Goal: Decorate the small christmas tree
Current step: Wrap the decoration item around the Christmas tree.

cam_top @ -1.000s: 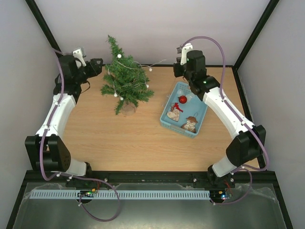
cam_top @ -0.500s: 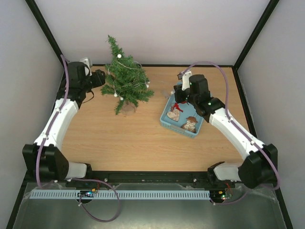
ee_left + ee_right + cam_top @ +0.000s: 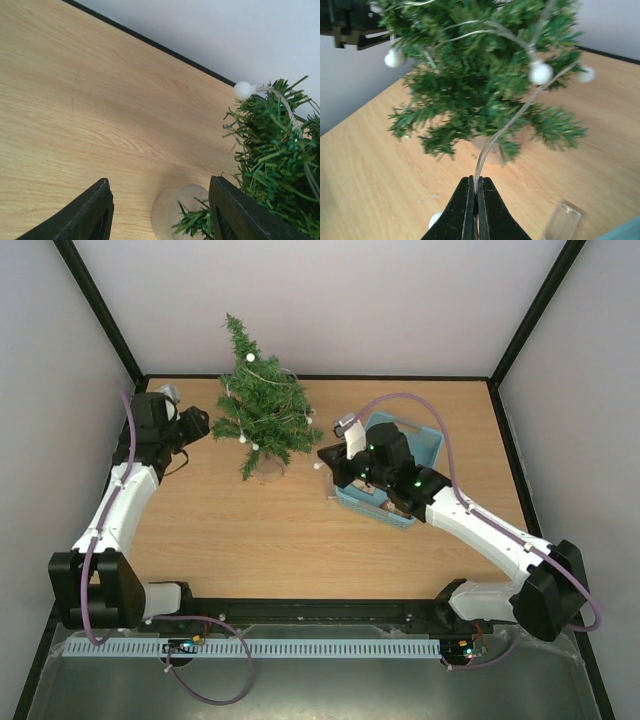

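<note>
The small christmas tree (image 3: 262,412) stands upright at the back left of the table, with a thin wire of white bulbs (image 3: 308,420) draped over it. My right gripper (image 3: 326,454) is just right of the tree. In the right wrist view the right gripper (image 3: 476,180) is shut on the clear light wire (image 3: 507,125), which runs up into the tree (image 3: 480,75). My left gripper (image 3: 198,424) is open just left of the tree. In the left wrist view the left gripper (image 3: 160,182) has the tree's clear cup base (image 3: 175,212) ahead between its fingers, apart from it.
The light blue basket (image 3: 418,437) lies right of the tree, mostly under my right arm; a brown ornament (image 3: 400,503) shows in it. A clear plastic piece (image 3: 562,222) and a loose white bulb (image 3: 434,219) lie on the table below my right gripper.
My right arm swung from the back of the basket forward and left toward the tree, pulling the light wire. My left gripper drew slightly nearer and lower beside the tree.
</note>
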Controlling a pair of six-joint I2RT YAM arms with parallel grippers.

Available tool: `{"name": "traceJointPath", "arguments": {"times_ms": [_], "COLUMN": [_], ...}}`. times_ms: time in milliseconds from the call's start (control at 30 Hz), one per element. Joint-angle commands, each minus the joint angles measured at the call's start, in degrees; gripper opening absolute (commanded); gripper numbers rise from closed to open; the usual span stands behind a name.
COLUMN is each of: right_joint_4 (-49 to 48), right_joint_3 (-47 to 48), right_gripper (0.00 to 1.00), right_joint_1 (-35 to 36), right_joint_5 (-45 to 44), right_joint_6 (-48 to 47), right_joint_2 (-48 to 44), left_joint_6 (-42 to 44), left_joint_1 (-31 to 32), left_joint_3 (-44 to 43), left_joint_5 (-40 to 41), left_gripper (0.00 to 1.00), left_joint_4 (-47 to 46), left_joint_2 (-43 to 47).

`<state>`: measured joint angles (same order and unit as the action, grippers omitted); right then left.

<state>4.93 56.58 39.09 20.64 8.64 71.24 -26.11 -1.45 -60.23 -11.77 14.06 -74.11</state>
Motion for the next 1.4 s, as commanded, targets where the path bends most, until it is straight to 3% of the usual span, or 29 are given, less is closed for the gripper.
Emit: {"name": "traceJointPath", "arguments": {"times_ms": [0, 333, 733, 1000, 1200, 1367], "right_joint_4": [-6.59, -16.56, -29.41, -31.54, -29.55, -29.67], "right_joint_3": [-0.82, 0.52, 3.63, 2.85, 2.85, 1.68], "right_gripper": [0.02, 0.02, 0.02, 0.14, 0.29, 0.33], "right_joint_1": [3.87, 9.82, 12.46, 12.8, 12.77, 12.78], "right_joint_5": [-0.01, -1.99, -2.56, -4.32, -7.57, -7.81], "right_joint_6": [3.89, 11.05, 21.71, 23.6, 23.08, 21.85], "right_joint_2": [1.2, 8.48, 17.31, 19.12, 19.81, 20.06], "left_joint_6": [0.11, -0.02, -5.44, -4.09, -3.17, -2.8], "left_joint_1": [-0.3, 0.3, -0.03, -0.04, -0.04, -0.12], "left_joint_3": [1.7, 11.04, 13.8, 14.78, 14.51, 15.25], "left_joint_5": [-4.03, -3.29, -7.46, -13.43, -13.32, -12.69], "left_gripper": [0.53, 0.51, 0.5, 0.5, 0.5, 0.51], "left_joint_4": [-2.11, -7.55, -14.78, -17.13, -16.98, -16.45], "left_joint_2": [2.95, 10.94, 8.17, 3.99, 4.58, 4.1]}}
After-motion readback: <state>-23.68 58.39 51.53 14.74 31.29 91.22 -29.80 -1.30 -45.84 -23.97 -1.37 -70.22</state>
